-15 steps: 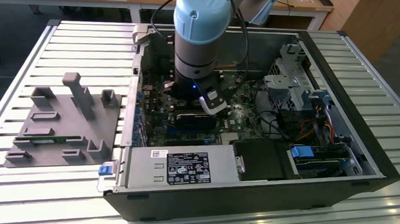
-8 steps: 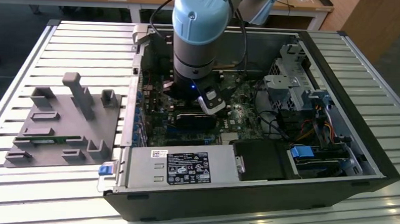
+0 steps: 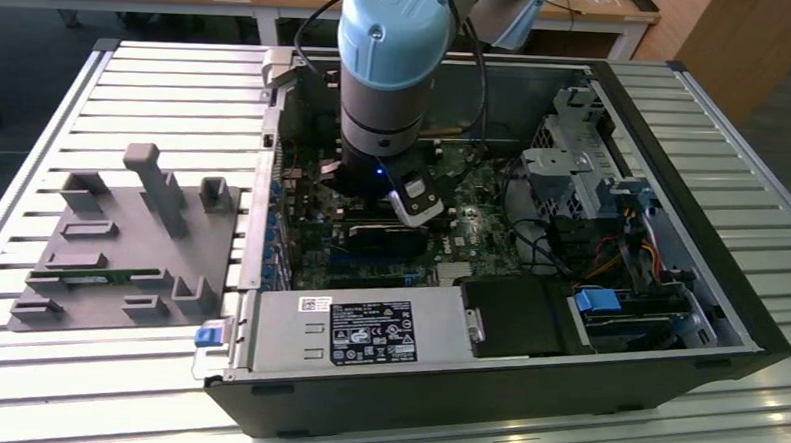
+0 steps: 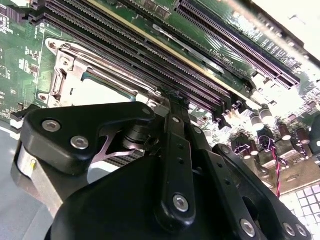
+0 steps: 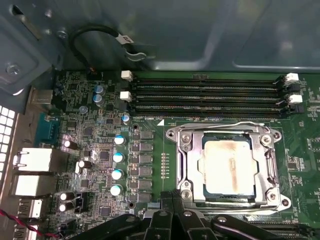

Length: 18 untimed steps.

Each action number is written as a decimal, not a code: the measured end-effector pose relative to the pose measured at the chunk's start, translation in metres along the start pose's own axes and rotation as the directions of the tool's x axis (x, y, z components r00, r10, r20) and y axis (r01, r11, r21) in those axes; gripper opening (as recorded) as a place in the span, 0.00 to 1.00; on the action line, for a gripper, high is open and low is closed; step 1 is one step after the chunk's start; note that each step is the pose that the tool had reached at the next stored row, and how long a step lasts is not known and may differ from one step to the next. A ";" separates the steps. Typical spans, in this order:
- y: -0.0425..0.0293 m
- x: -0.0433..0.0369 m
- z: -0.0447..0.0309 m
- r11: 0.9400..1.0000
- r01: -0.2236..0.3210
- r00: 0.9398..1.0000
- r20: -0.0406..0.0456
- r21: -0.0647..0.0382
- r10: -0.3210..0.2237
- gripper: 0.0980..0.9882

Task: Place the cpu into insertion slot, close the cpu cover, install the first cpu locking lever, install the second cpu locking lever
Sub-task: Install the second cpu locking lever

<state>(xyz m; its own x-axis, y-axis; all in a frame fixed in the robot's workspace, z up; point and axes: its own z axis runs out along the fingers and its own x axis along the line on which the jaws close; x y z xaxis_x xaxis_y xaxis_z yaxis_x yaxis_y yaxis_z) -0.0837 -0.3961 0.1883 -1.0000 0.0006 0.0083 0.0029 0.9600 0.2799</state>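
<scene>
From my seat the cpu (image 5: 231,167) sits in the insertion slot (image 5: 192,167), cpu cover (image 5: 267,162) down over it; gripper (image 5: 172,210) hovers just beside, closed.

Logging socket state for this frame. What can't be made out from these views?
- Gripper fingers: no doubt here, shut.
- Insertion slot: pins hidden under the cpu and cpu cover in the first wrist view.
- Locking levers: latched or not, too fine to tell.
- Exterior view: the arm blocks the socket area.
</scene>
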 end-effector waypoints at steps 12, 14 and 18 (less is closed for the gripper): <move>-0.0003 0.0003 -0.0012 1.000 0.000 1.000 0.000 0.000 0.000 0.01; -0.0002 0.0004 -0.0022 1.000 0.000 1.000 0.000 0.000 0.000 0.01; 0.0008 0.0003 -0.0050 1.000 0.000 1.000 0.000 0.000 0.000 0.01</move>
<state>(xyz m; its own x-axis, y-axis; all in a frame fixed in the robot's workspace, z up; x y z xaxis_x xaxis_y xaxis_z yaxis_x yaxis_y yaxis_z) -0.0840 -0.3967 0.1933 -1.0000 0.0007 0.0081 0.0029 0.9599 0.2802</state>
